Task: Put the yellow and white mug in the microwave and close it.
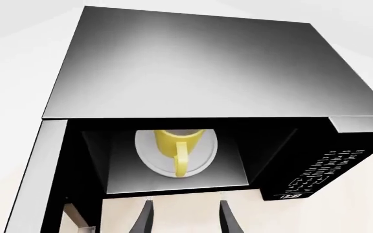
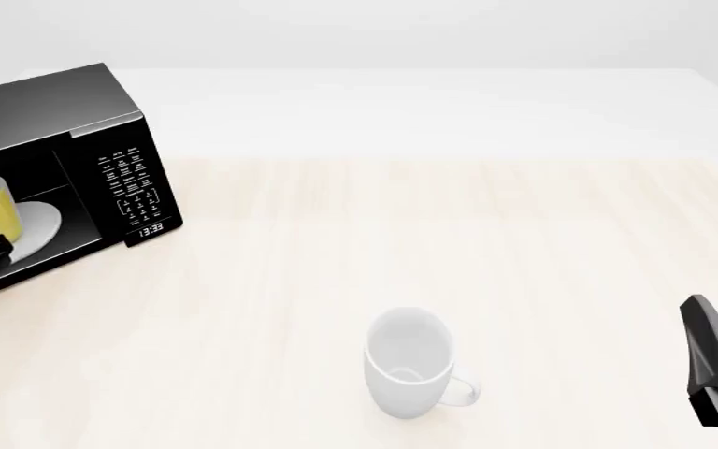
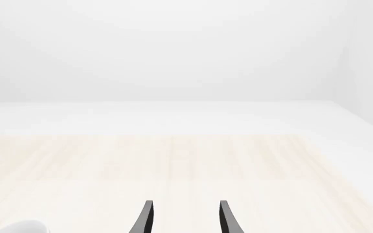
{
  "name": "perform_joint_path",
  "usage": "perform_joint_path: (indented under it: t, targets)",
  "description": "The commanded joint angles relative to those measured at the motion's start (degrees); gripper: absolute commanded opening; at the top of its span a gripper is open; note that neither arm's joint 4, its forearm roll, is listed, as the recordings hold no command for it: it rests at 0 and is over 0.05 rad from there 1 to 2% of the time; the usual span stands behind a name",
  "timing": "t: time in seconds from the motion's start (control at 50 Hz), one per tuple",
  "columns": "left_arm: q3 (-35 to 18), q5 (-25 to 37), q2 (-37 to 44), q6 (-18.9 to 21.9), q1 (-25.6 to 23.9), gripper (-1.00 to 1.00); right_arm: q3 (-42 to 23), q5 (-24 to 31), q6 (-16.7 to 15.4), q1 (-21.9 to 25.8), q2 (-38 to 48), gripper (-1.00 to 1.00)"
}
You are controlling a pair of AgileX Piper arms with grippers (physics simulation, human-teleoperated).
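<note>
yellow and white mug (image 1: pixel 176 145) inside open microwave (image 1: pixel 193 73), left claw (image 1: pixel 185 221) open, empty

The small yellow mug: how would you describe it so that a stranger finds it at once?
Find the big black box-shaped microwave at the table's far left, door open. On its white round turntable plate stands the yellow mug with white inside. The other mug, larger and all white, lies out on the table.

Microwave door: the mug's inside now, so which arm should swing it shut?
Left. The left gripper, jaws open and empty, faces the microwave with the yellow and white mug inside. The right gripper is far across the table.
</note>
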Motion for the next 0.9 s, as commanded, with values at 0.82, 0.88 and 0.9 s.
perform_joint_path:
  t: [0.82,0.88,0.9]
  targets:
    - [2.6,18.1,-22.4,-0.8,-0.4,1.00,0.0,0.0,0.0,0.0,0.0,1.00]
    - [2.2,20.2,-24.6,-1.2,-0.9,1.00,0.0,0.0,0.0,0.0,0.0,1.00]
    - [2.1,20.6,-25.2,-1.2,-1.0,1.00,0.0,0.0,0.0,0.0,0.0,1.00]
